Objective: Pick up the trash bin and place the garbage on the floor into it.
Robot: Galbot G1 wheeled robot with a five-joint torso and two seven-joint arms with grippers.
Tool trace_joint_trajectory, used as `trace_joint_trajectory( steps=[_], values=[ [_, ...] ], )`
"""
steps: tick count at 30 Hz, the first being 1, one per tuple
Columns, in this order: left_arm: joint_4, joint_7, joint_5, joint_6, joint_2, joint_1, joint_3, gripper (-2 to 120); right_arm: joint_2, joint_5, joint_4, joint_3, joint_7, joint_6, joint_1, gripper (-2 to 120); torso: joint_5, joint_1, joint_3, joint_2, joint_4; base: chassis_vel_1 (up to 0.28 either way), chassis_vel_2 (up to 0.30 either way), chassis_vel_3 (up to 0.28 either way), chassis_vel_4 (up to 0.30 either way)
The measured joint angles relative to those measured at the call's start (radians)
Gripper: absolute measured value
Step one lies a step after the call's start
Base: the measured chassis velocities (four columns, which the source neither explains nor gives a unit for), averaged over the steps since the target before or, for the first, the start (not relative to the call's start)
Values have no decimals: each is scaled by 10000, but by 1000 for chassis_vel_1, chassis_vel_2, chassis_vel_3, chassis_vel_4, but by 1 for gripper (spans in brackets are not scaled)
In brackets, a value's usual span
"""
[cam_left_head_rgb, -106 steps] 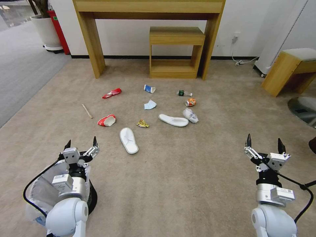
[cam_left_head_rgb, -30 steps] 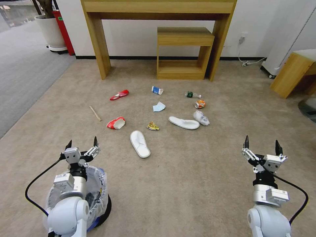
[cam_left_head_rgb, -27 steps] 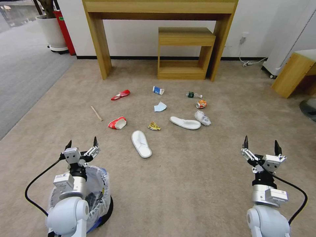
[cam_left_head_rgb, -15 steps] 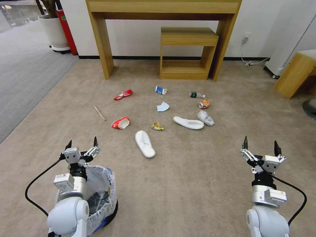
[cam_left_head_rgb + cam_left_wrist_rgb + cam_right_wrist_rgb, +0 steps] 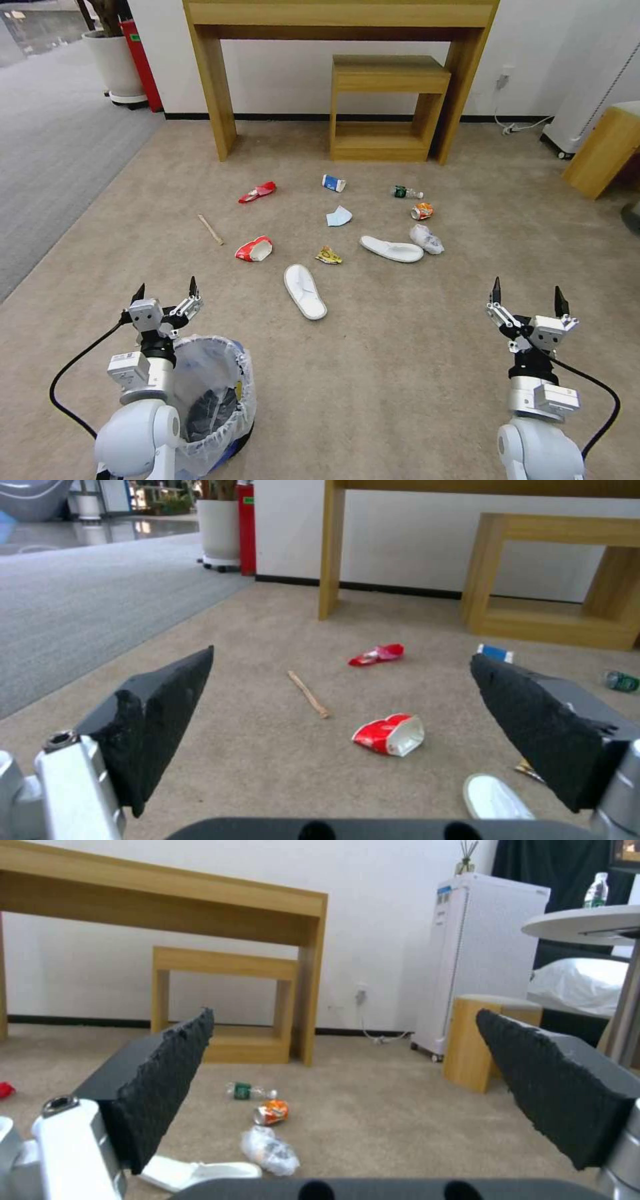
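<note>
1. Head view: bin (image 5: 217,393) stood on the carpet (image 5: 400,373) just behind and beside the left claw (image 5: 165,291), ungrasped; both claws gaped wide, the right claw (image 5: 525,295) empty too. Slippers (image 5: 305,291), cups and the other litter lay ahead, none binned. The left arm hid part of the bin.
2. Left wrist view: red cup (image 5: 389,734) and stick (image 5: 307,693) lay ahead between the fingers.
3. Right wrist view: can (image 5: 271,1113) and wad (image 5: 269,1150) lay ahead; a slipper was cut off.

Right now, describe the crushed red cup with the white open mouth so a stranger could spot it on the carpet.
Start at the tall light-wood desk against the white wall and come forward over the beige carpet to the scattered litter. The crushed red paper cup lies beside the thin wooden stick. Unlike the flatter red cup nearer the desk, its white mouth gapes open.
</note>
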Motion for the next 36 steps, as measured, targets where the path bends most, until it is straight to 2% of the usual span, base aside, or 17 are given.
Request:
trace_joint_trajectory(
  steps=[16,20,24,28,30,36],
  values=[
    [0,-59,9,35,4,18,12,100,-29,-11,37,64,15,60,-18,100,0,0,0,0,0,75,74,-80,-75],
    [-36,-241,-48,368,110,126,48,100,-89,90,30,51,55,116,-19,100,-2,0,0,0,1,61,60,-51,-71],
    [-337,-464,-347,925,601,375,232,100,-331,283,29,156,85,116,-79,100,0,0,0,0,0,0,0,0,0],
    [-472,-598,-676,1066,910,475,233,100,-436,367,31,210,90,116,-111,100,0,0,0,0,-1,0,0,0,0],
    [-747,-1013,-1641,1450,1437,669,331,100,-539,422,27,271,91,112,-135,100,0,0,0,0,0,0,0,0,0],
    [-866,-1466,-2481,1806,2126,813,602,100,-552,454,-13,257,88,88,-116,100,0,0,0,0,0,0,0,0,0]
  ],
)
